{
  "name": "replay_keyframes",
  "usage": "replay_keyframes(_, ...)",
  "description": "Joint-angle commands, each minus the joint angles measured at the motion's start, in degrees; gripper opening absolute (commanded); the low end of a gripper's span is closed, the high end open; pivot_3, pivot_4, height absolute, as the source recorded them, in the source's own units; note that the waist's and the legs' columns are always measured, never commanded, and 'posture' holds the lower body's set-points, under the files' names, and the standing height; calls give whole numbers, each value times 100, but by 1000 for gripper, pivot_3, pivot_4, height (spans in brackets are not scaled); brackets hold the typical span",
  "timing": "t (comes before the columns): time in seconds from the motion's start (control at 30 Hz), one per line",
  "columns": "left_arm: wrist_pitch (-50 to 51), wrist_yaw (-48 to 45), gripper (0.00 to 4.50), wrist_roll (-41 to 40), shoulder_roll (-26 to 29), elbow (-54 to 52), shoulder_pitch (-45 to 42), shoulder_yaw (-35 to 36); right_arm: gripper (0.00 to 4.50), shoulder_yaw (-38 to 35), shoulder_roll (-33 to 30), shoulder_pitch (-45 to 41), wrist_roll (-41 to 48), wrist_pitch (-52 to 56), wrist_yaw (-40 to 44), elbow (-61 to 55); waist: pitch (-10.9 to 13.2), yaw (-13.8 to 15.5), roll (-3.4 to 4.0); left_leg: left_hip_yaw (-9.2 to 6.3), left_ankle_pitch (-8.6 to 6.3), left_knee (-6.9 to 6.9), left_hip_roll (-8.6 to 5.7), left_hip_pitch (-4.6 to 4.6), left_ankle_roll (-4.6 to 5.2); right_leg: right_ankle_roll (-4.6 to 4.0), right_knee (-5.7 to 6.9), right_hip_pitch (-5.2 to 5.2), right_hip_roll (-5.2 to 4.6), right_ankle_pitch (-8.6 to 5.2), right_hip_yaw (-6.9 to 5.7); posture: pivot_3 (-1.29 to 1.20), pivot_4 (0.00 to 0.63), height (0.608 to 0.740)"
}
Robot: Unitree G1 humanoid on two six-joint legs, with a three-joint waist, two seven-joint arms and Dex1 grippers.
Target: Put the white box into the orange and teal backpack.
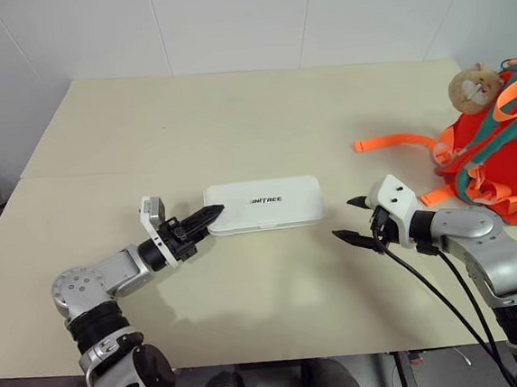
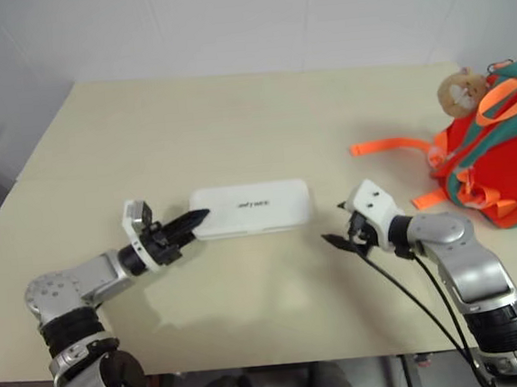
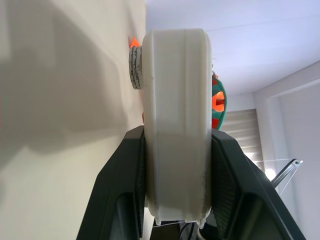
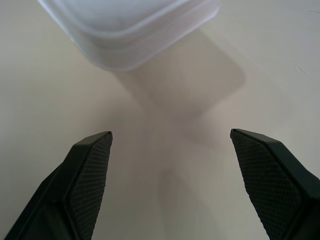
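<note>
We find the table (image 1: 233,114) carrying the backpack (image 1: 501,168) at its right edge, well apart from the box (image 1: 264,204), which is held level just above mid-table, long axis left to right. The left end effector (image 1: 208,216) is clamped on the box's left end. The right end effector (image 1: 351,220) stands apart, empty, near its right end. We judge transfer and insertion outstanding.

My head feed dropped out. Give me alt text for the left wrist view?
The left gripper is shut on the end of the white box, one black finger on each side. Beyond lie the beige table and part of the orange and teal backpack.
</note>
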Motion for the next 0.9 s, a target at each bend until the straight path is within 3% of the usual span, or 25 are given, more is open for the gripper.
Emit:
replay_keyframes(0.03,8,185,1316,-434,-150,-277,-41,201,4500,-248,-102,42,105,-17,5,-227,0,1,0,0,0,0,0,0,0,0,0,0,0,0,0,0,150,740)
replay_keyframes(0.5,-352,1234,1316,-1305,-616,-617,43,375,4500,-413,-208,163,182,53,-14,-342,0,18,-1,0,0,0,-3,0,-1,1,-2,2,0,0,0,0,150,740)
replay_keyframes(0.73,-910,1957,1316,-2280,-888,-929,404,17,4500,-488,-239,234,210,119,-43,-400,0,71,-1,0,0,0,-3,1,-1,1,-3,2,0,1,2,0,150,740)
replay_keyframes(0.9,-1340,2257,1316,-3095,-705,-993,700,-516,4500,-562,-250,263,202,121,-114,-417,0,136,-1,-1,1,6,-2,2,-2,1,-1,3,2,1,3,0,150,740)
